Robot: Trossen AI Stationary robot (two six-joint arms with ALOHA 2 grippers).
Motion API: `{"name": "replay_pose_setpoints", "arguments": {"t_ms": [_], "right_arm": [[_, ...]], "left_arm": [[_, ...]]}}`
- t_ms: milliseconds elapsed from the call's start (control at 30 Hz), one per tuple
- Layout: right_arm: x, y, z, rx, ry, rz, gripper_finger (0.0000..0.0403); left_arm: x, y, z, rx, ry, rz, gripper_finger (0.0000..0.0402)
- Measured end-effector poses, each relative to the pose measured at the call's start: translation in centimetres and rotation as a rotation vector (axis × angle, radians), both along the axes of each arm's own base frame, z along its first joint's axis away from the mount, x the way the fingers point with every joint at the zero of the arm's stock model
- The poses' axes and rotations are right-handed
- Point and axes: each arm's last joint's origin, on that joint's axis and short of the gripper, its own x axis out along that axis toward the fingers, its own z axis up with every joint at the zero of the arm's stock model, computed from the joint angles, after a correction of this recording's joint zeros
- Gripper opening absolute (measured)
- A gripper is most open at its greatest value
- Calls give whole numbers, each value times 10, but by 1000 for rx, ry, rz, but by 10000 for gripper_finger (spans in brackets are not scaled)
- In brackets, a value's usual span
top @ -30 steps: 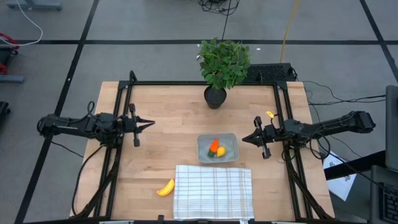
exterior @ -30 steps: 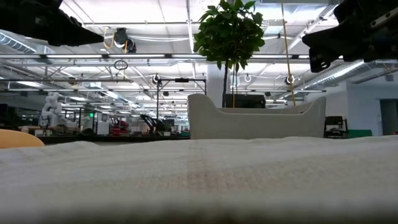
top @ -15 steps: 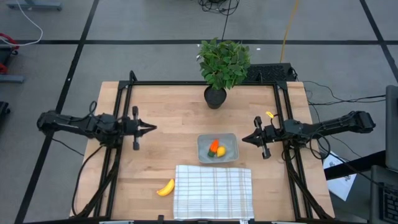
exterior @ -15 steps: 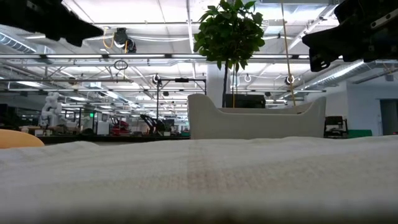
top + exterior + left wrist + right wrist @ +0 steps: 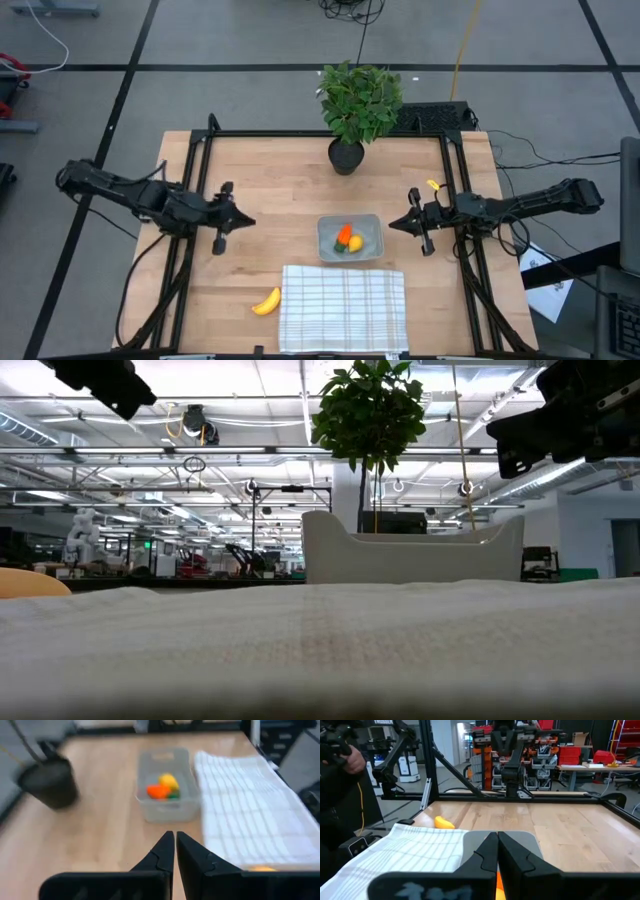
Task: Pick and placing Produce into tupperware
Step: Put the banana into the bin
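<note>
The tupperware [image 5: 365,228] stands mid-table on its base, with the orange carrot [image 5: 345,234] and the small round yellow fruit [image 5: 356,243] inside it; the left wrist view shows the tupperware [image 5: 165,807], carrot [image 5: 158,791] and fruit [image 5: 169,780] too. The banana [image 5: 266,302] lies on the wood by the left edge of the white checked cloth [image 5: 343,308]. My left gripper [image 5: 249,222] is shut, above the table left of the tupperware, pointing toward it and slanting down. My right gripper [image 5: 392,224] hovers shut and level, just right of the tupperware.
A leafy plant [image 5: 358,98] in a black pot [image 5: 345,157] stands at the far middle of the table. The checked cloth covers the near middle. Black frame rails [image 5: 196,180] run along the table's left, right and far sides. Bare wood lies between the left gripper and the tupperware.
My left gripper has swung toward the table's near edge, its wrist rolling and its tip dipping downward toward the tupperware. It has stayed shut. The right arm and all the produce have kept still.
</note>
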Motion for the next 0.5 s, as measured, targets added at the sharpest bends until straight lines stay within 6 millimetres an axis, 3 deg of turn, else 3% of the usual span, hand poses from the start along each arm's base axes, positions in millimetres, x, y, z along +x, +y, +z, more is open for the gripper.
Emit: {"name": "replay_pose_setpoints", "arguments": {"t_ms": [200,500], "right_arm": [[0,0,0,-1,-2,0,0],[0,0,0,-3,-3,0,0]], "left_arm": [[16,-16,-11,-141,151,-61,24],[33,-43,-33,-308,299,9,24]]}}
